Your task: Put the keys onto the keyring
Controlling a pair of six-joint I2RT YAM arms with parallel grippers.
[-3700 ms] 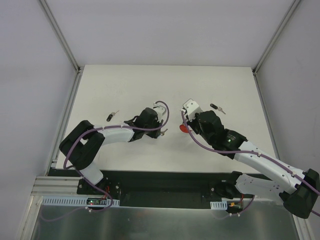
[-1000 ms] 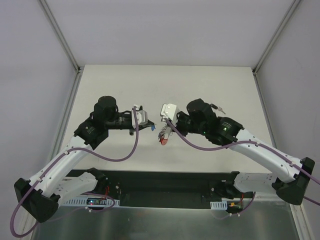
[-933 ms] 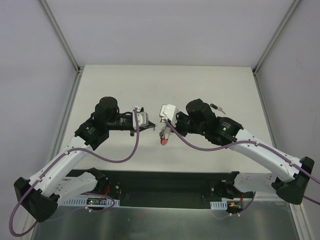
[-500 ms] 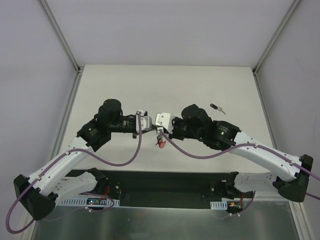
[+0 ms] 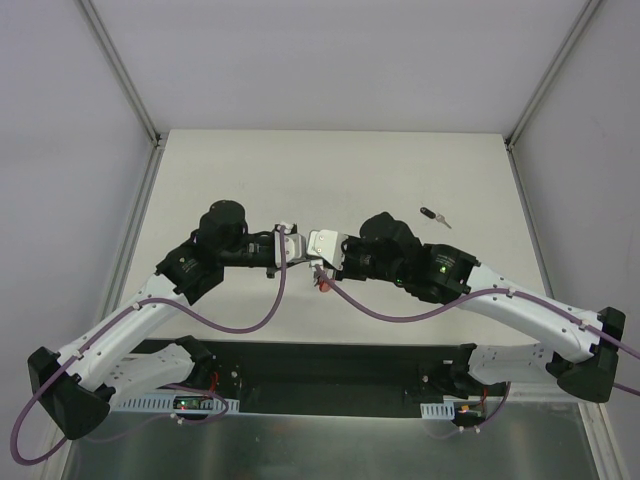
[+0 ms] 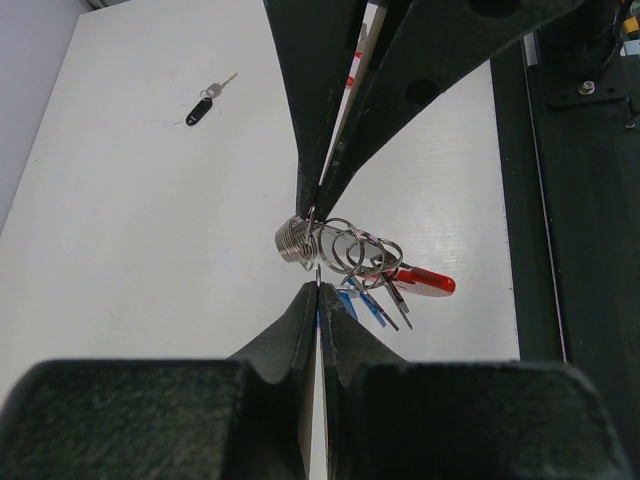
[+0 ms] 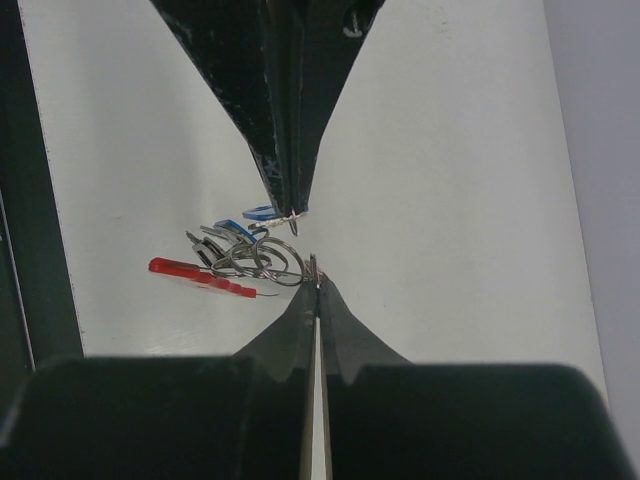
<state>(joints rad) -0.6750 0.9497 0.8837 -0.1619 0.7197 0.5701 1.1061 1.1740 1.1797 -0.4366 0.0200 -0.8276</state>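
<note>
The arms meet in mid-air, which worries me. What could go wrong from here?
The right gripper pinches the keyring only at its fingertips; a slip drops the bundle to the table. The left gripper, shut on the blue key, sits tip to tip with it, so they could clash.

Your top external camera sits above and behind the arm bases and looks down from afar on the whole table [image 5: 240, 180]. Each wrist camera rides close behind its own fingers and looks along them. The left wrist view faces the right gripper [image 6: 318, 195], and the right wrist view faces the left gripper [image 7: 293, 208]. From opposite sides, both share the keyring [image 6: 345, 250] and blue-headed key [image 7: 255, 212], which are tiny at centre from above. The black-headed key [image 6: 200, 110] shows only from the top and left wrist.
</note>
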